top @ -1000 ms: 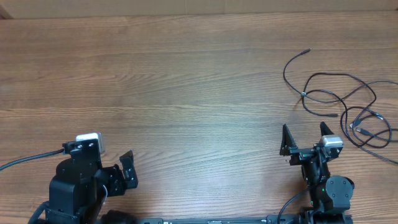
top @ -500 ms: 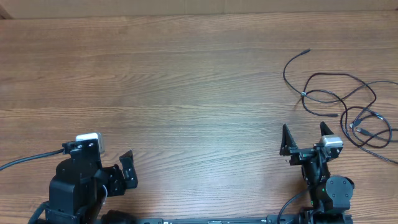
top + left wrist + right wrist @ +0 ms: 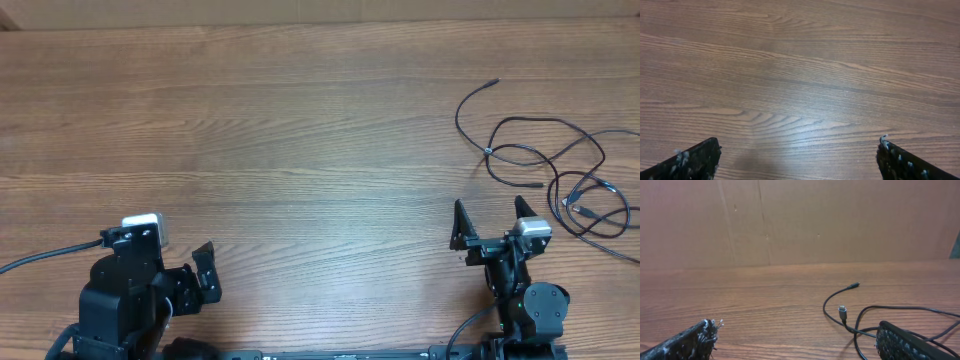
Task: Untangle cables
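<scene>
The cables (image 3: 545, 160) lie as loose, overlapping black loops at the right side of the wooden table, with small plug ends showing. In the right wrist view they lie ahead and to the right, one silver-tipped plug (image 3: 842, 312) nearest. My right gripper (image 3: 490, 222) is open and empty near the front edge, a little short and left of the strands; its fingertips frame the right wrist view (image 3: 797, 335). My left gripper (image 3: 205, 272) is open and empty at the front left, far from the cables, over bare wood (image 3: 797, 150).
A brown cardboard wall (image 3: 800, 220) stands along the table's far edge. A thicker black arm cable (image 3: 40, 258) runs off the left edge by the left arm.
</scene>
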### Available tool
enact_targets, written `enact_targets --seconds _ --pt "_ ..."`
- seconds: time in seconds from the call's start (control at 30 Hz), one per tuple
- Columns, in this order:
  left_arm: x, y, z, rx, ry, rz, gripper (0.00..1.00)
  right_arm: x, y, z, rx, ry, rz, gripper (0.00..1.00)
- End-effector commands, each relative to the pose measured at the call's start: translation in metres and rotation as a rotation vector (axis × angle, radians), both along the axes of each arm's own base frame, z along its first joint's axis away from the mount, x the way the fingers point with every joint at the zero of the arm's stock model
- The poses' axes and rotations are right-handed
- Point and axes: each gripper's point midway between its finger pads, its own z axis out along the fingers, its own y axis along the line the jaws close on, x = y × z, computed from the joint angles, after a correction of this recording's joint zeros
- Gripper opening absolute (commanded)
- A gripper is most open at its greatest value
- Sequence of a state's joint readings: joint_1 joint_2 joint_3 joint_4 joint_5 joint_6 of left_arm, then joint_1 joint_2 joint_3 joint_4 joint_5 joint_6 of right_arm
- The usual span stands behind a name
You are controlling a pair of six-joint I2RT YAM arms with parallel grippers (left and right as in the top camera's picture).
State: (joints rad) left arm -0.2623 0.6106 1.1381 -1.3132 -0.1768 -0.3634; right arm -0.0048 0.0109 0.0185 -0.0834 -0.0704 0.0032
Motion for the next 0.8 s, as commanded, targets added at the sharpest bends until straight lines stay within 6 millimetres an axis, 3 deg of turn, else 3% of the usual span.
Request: enact_targets --seconds 0.0,0.23,0.4,0.77 --pt "0.000 0.002 0.000 0.024 -0.005 -0.005 1.00 0.000 0.000 -0.003 -0.004 -0.001 0.000 1.00" --pt "0.007 0.021 -0.004 0.035 -0.039 0.095 1.00 0.000 0.000 -0.003 -0.004 -0.001 0.000 1.00" --pt "0.034 0.015 -0.008 0.035 -0.218 0.020 1.00 0.000 0.000 -0.003 -0.004 -0.001 0.000 1.00" --pt "0.062 0.009 -0.042 -0.005 -0.566 -0.003 1.00 0.000 0.000 -0.003 -0.004 -0.001 0.000 1.00"
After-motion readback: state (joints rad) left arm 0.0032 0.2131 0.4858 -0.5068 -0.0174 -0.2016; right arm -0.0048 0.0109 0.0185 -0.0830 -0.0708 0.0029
